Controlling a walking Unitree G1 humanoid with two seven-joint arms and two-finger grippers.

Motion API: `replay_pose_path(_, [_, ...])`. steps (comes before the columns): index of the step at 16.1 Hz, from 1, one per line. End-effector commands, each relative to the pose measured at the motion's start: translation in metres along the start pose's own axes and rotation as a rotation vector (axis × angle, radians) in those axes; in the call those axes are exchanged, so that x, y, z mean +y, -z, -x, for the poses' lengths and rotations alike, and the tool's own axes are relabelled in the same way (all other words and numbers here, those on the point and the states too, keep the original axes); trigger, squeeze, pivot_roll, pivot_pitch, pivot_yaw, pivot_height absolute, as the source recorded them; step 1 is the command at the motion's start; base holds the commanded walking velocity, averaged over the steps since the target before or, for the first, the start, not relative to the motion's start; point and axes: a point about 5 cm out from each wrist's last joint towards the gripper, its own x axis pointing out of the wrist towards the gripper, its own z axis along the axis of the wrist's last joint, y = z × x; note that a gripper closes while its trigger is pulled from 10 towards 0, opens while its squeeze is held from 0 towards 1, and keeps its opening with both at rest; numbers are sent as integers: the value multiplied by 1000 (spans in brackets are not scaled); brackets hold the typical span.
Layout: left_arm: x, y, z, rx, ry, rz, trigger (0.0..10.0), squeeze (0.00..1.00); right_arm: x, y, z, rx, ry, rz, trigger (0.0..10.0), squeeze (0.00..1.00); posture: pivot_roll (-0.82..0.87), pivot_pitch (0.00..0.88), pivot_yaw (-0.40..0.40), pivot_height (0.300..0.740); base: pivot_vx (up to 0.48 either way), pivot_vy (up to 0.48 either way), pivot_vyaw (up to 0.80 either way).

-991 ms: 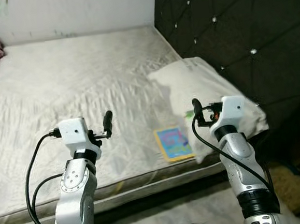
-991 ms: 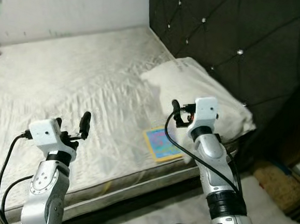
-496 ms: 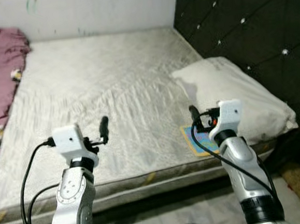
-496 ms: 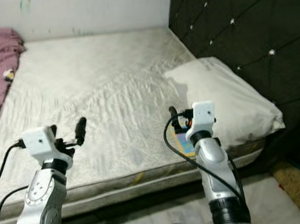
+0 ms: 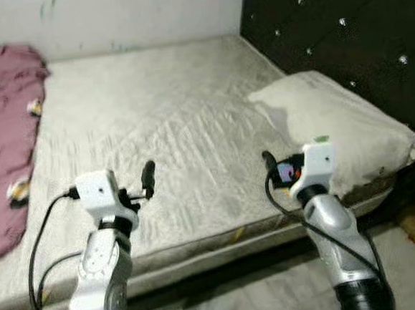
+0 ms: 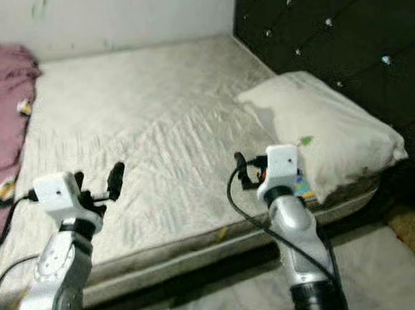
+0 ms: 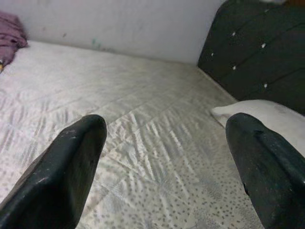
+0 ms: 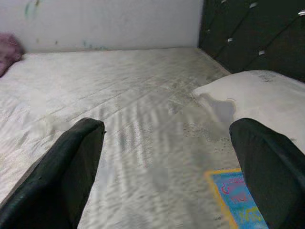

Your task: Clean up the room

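The blanket (image 5: 5, 135), pink with small printed patches, lies bunched along the left edge of the bed (image 5: 161, 115) and spills over its side. It sits unfolded, so it is a likely item for tidying.

The left tool (image 5: 146, 183) is raised in front of the robot, above the near edge of the bed, near the left-centre of the mattress. In the left wrist view its fingers (image 7: 62, 176) stand wide apart with nothing between them. The tool is empty and held level, pointing across the bed toward the wall (image 5: 124, 14). This reads as a ready posture for an approach, not a grasp.

The mattress surface between the two arms is bare, wrinkled sheet.

The right tool (image 5: 269, 166) is raised to about the same height, above the near right part of the bed. Its fingers (image 8: 71, 171) are likewise spread with nothing held. The book (image 8: 236, 195), a thin item with a blue cover and yellow border, lies flat on the sheet just beyond this tool, close to the bed edge. In the eye views the right wrist housing covers most of it. Its position below and to the right of the spread fingers suggests it is the next item to pick up.

The pillow (image 5: 335, 127) lies at the right, against the dark tufted headboard (image 5: 341, 22), touching or just beside the book. A flat book on soft fabric may be hard to lift by the edge.
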Motion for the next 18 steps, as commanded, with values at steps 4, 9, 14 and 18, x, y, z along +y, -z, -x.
replay_pose_path(4, [2,-4,0,4,-1,-13,10000,0,7,-10,-3,-28,-23,-3,10000,0,-27,0,-35,740,0,454,-325])
replay_pose_path(9, [2,-4,0,4,-2,-17,10000,0,7,-10,-3,-22,-25,1,10000,0,-26,0,-42,740,0,453,0])
replay_pose_path(14, [2,-5,-1,3,-7,-19,10000,0,8,-10,-4,-23,-32,-2,10000,0,-27,1,-35,740,0,452,0])
replay_pose_path(18, [2,-7,-3,-5,-7,-18,10000,0,10,-12,-6,-31,-44,2,10000,0,-31,6,-32,740,0,452,0])
